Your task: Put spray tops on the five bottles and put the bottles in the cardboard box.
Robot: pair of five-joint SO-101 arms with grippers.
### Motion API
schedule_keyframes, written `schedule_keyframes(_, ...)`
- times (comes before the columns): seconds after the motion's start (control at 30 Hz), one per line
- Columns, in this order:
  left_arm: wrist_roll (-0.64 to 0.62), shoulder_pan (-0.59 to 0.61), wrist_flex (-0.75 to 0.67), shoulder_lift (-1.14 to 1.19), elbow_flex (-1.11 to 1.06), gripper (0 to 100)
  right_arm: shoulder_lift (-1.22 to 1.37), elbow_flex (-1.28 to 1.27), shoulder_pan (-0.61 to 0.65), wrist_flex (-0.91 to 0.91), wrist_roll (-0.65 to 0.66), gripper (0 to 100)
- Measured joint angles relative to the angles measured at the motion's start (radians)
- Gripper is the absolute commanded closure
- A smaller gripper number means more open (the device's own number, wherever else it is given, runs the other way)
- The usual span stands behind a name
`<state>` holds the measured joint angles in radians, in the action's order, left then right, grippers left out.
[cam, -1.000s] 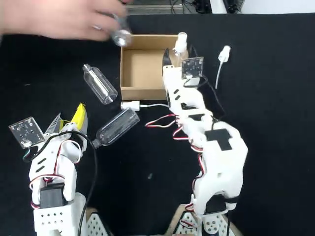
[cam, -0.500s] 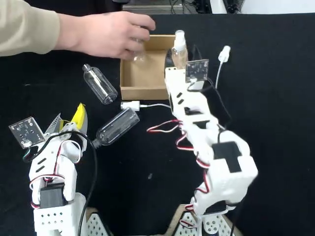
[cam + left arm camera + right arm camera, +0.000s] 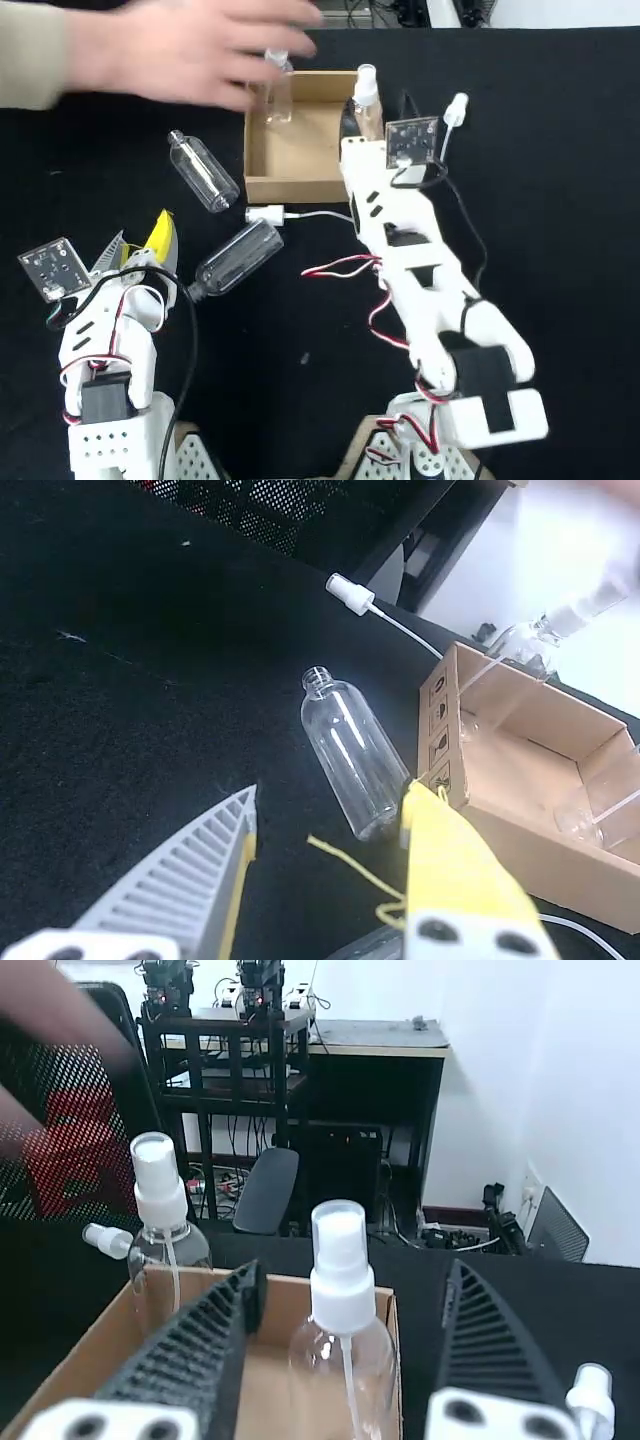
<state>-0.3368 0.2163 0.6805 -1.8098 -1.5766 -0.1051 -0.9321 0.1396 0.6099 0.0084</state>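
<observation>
**Cardboard box (image 3: 295, 188) part-filled**

Inside I find one capped bottle (image 3: 366, 100) upright between the released jaws of my right gripper (image 3: 350, 1290). A second capped bottle (image 3: 278, 92) stands under a person's hand (image 3: 190, 45). An uncapped bottle (image 3: 203, 170) and another uncapped bottle (image 3: 235, 258) lie on the worktop (image 3: 560, 250) beside the box. My left gripper (image 3: 330, 800) sits near them, jaws released.

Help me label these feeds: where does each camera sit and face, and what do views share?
High view: fixed above the table, looking down on left arm, right arm, box, a hand.
Left wrist view: on left arm, looking past open left gripper at a lying bottle and the box.
Right wrist view: on right arm, facing across the box; open right gripper flanks a capped bottle.
All share the box.
</observation>
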Motion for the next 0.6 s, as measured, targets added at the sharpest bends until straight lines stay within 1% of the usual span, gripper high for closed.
schedule_keyframes(0.1,0.000,0.000,0.000,0.000,0.000,78,-0.058,-0.012,0.000,-0.057,0.000,76.4)
schedule_keyframes(0.23,0.000,0.000,0.000,0.000,0.000,78,-0.178,-0.012,0.000,-0.216,0.000,76.5)
schedule_keyframes(0.4,0.000,0.000,0.000,0.000,0.000,78,-0.384,-0.012,-0.026,-0.491,0.000,76.5)
schedule_keyframes(0.6,0.000,0.000,0.000,0.000,0.000,78,-0.664,-0.012,-0.029,-0.824,0.000,76.5)
